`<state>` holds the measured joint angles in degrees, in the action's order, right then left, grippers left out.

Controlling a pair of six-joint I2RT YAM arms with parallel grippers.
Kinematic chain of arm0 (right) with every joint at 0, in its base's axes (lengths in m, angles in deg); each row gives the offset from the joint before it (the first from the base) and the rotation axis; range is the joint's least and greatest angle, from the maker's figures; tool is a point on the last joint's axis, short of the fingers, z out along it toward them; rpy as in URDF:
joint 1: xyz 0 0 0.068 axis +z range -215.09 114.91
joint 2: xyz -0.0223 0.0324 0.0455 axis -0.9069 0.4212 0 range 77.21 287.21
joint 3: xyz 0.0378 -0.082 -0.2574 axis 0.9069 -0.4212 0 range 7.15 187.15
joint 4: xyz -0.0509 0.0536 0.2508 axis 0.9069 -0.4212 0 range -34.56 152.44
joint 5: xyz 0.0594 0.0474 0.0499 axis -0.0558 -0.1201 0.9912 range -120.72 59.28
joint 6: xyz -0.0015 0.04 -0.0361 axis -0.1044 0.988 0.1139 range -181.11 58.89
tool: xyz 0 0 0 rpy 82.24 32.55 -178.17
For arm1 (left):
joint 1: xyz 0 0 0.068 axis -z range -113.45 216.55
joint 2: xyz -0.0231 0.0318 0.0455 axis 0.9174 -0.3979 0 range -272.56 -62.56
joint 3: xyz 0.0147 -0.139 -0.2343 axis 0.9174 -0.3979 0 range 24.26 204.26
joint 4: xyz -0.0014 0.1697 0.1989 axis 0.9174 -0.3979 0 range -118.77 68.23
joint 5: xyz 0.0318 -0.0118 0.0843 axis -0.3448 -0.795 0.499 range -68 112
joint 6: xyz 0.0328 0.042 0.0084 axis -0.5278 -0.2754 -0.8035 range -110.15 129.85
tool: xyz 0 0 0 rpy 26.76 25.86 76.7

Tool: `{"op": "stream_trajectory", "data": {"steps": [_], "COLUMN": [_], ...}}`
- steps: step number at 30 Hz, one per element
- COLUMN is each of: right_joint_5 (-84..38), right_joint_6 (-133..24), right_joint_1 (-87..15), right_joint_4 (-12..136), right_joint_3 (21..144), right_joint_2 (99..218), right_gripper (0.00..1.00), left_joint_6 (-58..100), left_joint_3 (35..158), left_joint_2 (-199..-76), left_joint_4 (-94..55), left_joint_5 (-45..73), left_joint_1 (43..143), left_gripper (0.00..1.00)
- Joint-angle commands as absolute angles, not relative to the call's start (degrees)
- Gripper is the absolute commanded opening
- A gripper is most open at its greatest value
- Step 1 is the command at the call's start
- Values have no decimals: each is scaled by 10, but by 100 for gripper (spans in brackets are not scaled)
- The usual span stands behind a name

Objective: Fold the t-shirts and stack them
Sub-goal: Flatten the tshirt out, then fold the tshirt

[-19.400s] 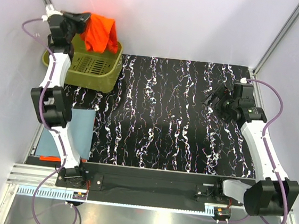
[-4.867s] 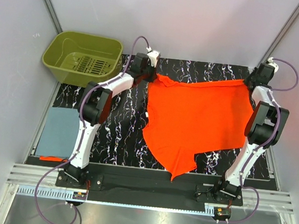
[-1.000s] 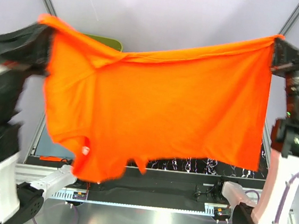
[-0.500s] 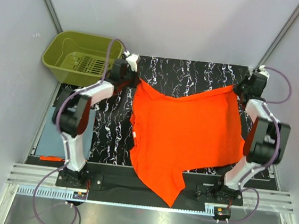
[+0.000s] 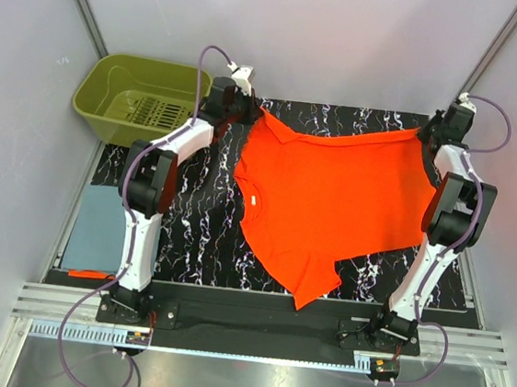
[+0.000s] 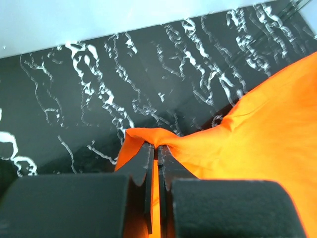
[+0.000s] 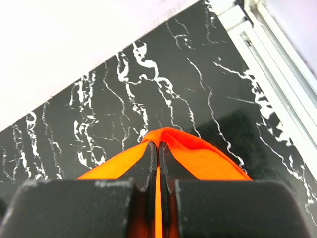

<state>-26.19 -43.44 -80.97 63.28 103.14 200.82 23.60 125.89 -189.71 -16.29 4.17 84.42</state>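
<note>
Along the far edge of the desk (image 5: 202,220), the orange t-shirt (image 5: 337,197) is stretched between the two arms. The left gripper (image 5: 248,111) is clamped on one corner of the shirt, near the middle of the far edge; its wrist view shows the fingers pressed together with a pinch of orange cloth between them. The right gripper (image 5: 425,134) grips the opposite corner the same way, at the far-right corner. From there the shirt lies spread over the middle and right of the desk, its lowest tip at the near edge. The blue-grey t-shirt (image 5: 97,237), a flat folded rectangle, lies at the left edge towards the near-left corner, well apart from the orange one. A green basket (image 5: 97,85) sits at the far-left corner.
</note>
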Motion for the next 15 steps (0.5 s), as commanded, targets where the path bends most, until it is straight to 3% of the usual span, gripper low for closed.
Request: {"op": "stream_trajectory", "data": {"steps": [1,15], "right_joint_5": [-242,-210], "right_joint_6": [-448,-390], "right_joint_1": [-817,-828], "right_joint_4": [603,500], "right_joint_3": [1082,1197], "right_joint_2": [2031,2099], "right_gripper": [0,2], "left_joint_6": [275,425], "left_joint_3": [1282,1158], "left_joint_2": [-1897,-1763], "left_joint_4": [-200,-268], "left_joint_5": [34,-16], "left_joint_1": [848,883], "left_gripper": [0,0]}}
